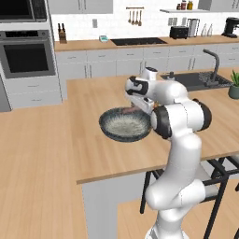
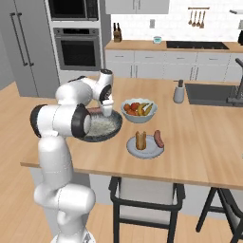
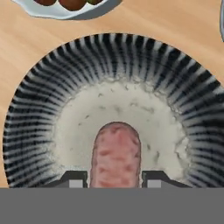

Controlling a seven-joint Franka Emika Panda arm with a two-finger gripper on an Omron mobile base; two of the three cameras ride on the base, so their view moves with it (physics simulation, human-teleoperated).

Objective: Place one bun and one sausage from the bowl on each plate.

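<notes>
A wooden island counter (image 2: 199,142) carries three dishes. Toward its left end, as the right base view shows it, sits one wide dark grey bowl (image 2: 107,130) with ribbed sides and a paler speckled inside. In the hand view this bowl (image 3: 52,87) spreads wide below the camera, its ribs running down to the pale floor.

The pincer (image 3: 114,181) hangs over the bowl, its two dark finger tips on either side of one pinkish-brown sausage (image 3: 116,153). The tips stand right against the sausage's sides, so the pincer is closed on it. The sausage's rounded end points out over the pale middle of the bowl. In the right base view the pincer (image 2: 107,113) points down above the bowl's far side, with the sausage (image 2: 95,110) showing beside it.

Nearer the front edge of the counter, right of the bowl, lies one small flat pale blue-grey plate (image 2: 147,151). On it are one bun (image 2: 141,140) and one second sausage (image 2: 158,138), side by side.

Just behind that plate and beside the dark bowl stands one smaller pale fruit bowl (image 2: 139,116) holding mixed red and yellow fruit. Further along the counter, near the sink (image 2: 213,94), stands one grey soap dispenser (image 2: 179,91).

In the left base view the bowl (image 1: 124,125) sits in the middle of the counter, partly behind the white arm.
</notes>
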